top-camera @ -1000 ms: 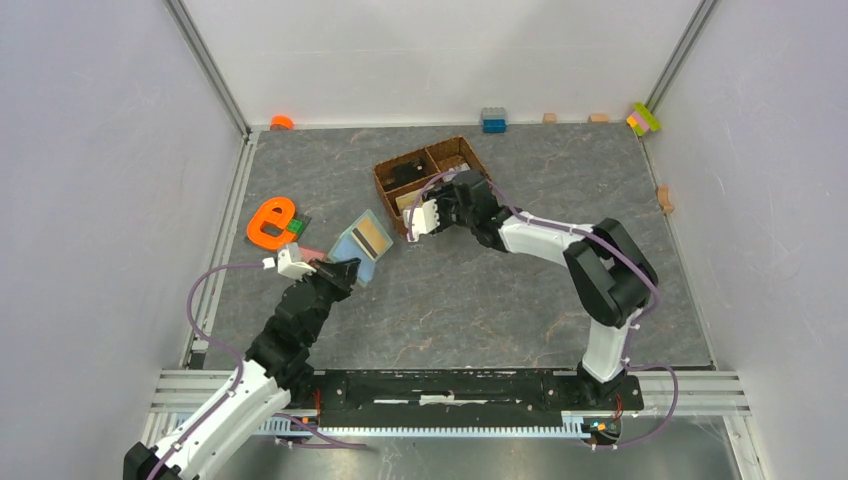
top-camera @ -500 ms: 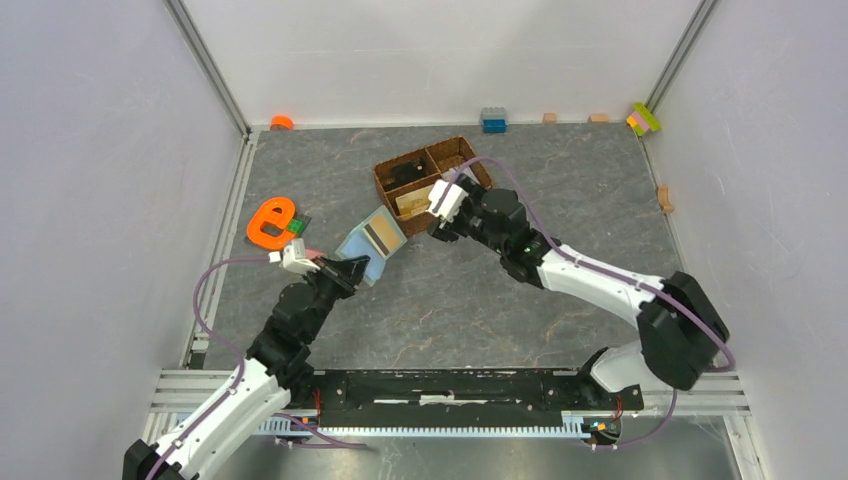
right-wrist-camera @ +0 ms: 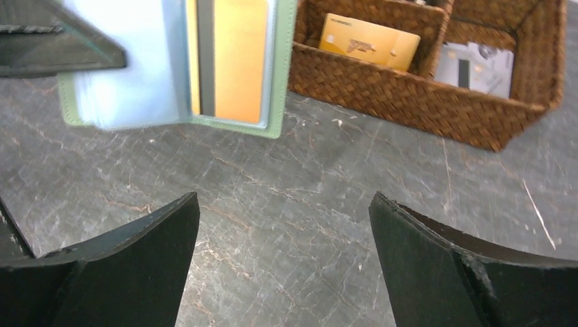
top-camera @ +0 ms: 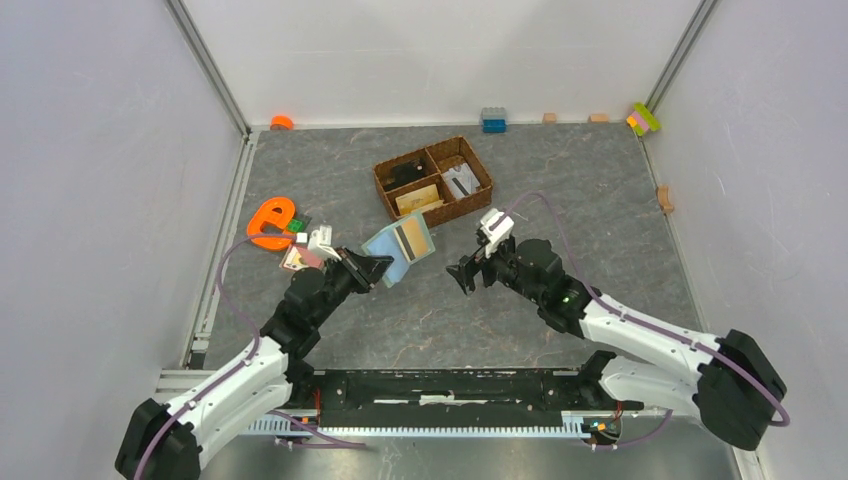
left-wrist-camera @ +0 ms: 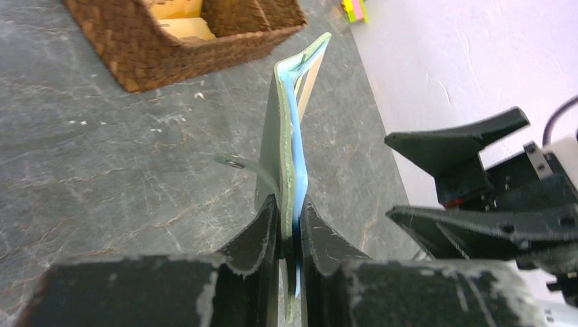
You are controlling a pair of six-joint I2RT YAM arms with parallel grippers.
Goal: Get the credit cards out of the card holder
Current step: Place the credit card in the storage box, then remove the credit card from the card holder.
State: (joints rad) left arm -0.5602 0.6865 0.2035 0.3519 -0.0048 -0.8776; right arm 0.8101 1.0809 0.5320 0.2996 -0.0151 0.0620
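While pinching the card holder (left-wrist-camera: 283, 157) by its lower edge, holds it up clear of the table (top-camera: 330, 170), a matt grey slab veined like stone. Done with the left gripper (left-wrist-camera: 290, 228), black tapered jaws nearly together with only the thin holder between. Smooth sage-green outside, pale blue within, splayed open as a bifold. Tucked in one slot: a flat tan-orange credit card (right-wrist-camera: 235, 61) with a dark stripe down one side. Opposite, near the holder and touching nothing, spread wide and empty: the right gripper (right-wrist-camera: 283, 204), two broad black wedges. Beyond, set on the slab, a brown woven basket (right-wrist-camera: 409, 95) with dividers. Inside, in separate compartments, a glossy yellow card (right-wrist-camera: 368, 41) and a pale grey card (right-wrist-camera: 474, 68).
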